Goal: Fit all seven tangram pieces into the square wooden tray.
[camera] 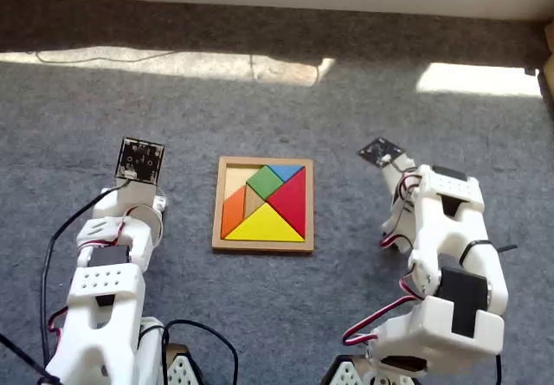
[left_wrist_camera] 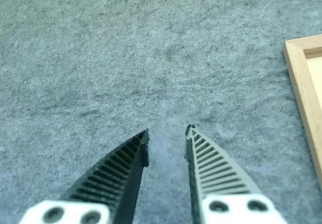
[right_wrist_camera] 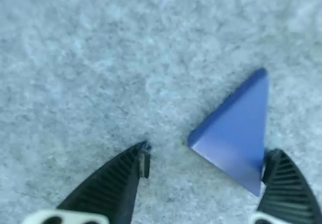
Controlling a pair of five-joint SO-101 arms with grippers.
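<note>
Small blue wooden triangle [right_wrist_camera: 236,128] lies flat on the grey felt surface [right_wrist_camera: 75,58] between the spread fingers of the right hand [right_wrist_camera: 208,151]. It sits off-centre, long edge just beside one finger. Square wooden tray [camera: 262,247] sits between the arms. Left hand [left_wrist_camera: 167,132] is slightly apart and empty.

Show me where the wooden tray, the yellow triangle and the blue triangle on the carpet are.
wooden tray [camera: 217,203], high view, on its left rim.
yellow triangle [camera: 265,227], high view, on the middle of its face.
blue triangle [right_wrist_camera: 235,136], right wrist view, on the middle of its face.
</note>
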